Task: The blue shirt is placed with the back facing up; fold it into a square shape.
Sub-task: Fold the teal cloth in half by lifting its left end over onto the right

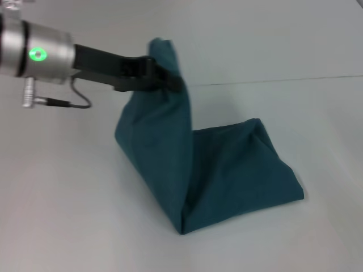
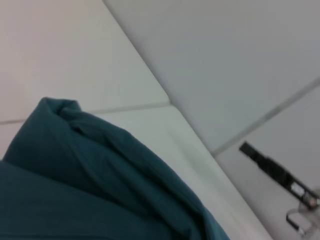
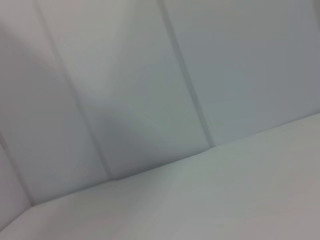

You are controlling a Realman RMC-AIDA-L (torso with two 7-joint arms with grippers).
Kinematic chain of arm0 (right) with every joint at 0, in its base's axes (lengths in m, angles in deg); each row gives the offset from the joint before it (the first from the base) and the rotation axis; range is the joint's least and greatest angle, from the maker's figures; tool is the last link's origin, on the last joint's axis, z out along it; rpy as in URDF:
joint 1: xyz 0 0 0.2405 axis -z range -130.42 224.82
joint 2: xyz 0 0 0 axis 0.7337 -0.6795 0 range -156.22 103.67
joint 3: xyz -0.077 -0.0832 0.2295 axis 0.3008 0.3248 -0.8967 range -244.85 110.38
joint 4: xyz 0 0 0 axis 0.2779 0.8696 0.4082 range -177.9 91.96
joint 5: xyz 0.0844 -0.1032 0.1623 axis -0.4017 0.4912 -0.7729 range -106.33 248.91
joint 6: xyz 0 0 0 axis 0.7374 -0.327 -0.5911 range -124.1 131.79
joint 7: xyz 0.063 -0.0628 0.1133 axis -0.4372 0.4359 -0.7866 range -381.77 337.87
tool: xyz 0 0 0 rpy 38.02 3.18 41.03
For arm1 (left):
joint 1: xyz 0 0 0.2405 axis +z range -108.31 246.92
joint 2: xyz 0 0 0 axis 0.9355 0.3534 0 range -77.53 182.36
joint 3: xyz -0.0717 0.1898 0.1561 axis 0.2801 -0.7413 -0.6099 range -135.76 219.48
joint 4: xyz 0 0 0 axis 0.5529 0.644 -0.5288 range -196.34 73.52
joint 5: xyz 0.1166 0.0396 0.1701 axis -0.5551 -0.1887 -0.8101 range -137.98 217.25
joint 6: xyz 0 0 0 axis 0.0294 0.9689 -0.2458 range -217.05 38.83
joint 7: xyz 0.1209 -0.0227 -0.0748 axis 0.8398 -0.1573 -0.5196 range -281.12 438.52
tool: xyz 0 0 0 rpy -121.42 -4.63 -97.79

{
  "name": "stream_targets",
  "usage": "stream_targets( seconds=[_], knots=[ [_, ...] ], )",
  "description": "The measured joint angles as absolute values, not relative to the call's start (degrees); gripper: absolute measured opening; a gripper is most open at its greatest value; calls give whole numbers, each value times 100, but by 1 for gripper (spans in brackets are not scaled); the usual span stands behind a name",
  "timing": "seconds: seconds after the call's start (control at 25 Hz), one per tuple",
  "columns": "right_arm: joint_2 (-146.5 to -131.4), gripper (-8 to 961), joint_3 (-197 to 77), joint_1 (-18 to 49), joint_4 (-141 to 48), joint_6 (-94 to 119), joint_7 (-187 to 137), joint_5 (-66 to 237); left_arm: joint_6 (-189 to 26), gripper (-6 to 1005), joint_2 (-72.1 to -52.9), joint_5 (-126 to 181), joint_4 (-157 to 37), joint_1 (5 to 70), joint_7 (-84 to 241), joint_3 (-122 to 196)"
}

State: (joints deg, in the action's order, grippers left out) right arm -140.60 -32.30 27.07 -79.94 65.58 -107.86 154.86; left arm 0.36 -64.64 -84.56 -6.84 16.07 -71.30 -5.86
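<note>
The blue shirt [image 1: 227, 170] is a dark teal-blue cloth, partly folded on the white table [image 1: 68, 215]. Its right part lies flat; its left part is lifted into a tall peak. My left gripper [image 1: 170, 79] comes in from the upper left and is shut on the shirt's raised edge, holding it well above the table. The left wrist view shows the gathered shirt fabric [image 2: 85, 185] close up, bunched at the top. My right gripper shows at the right of the left wrist view; the right wrist view shows only white panels.
The table's far edge [image 1: 295, 79] meets a pale wall behind the shirt. In the left wrist view my black and metal right gripper stands against the white panels.
</note>
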Motion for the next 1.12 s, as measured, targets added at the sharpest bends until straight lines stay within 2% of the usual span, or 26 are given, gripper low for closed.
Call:
stream_targets(
  seconds=[0.12, 0.24, 0.36, 0.52, 0.68, 0.84, 1.12],
  knots=[
    [-14026, 47, -3577, 2918, -8032, 6751, -10799, 15501, -211, 154, -6678, -8456, -723, 1357, -7104, -1108],
    [-14001, 50, -3739, 3030, -8043, 6855, -10806, 15504, -623, 161, -7022, -8481, -767, 1158, -7067, -1632],
    [-13997, 53, -3801, 3061, -8050, 6930, -10808, 15508, -1500, 169, -7202, -8375, -1036, 1049, -7127, -2616],
    [-14021, 58, -3808, 3036, -8056, 6946, -10810, 15515, -3474, 179, -7218, -7434, -1938, 921, -7291, -4748],
    [-14027, 63, -3755, 2934, -8035, 6885, -10809, 15524, -4438, 190, -7220, -6581, -2169, 1026, -7239, -6011],
    [-14012, 67, -3743, 2880, -8026, 6876, -10797, 15583, -4577, 200, -7222, -6085, -1785, 1284, -6883, -6201],
    [-14049, 75, -3746, 2807, -8058, 6871, -10760, 15681, -4532, 325, -7226, -5926, -1573, 1324, -6688, -6223]
  ],
)
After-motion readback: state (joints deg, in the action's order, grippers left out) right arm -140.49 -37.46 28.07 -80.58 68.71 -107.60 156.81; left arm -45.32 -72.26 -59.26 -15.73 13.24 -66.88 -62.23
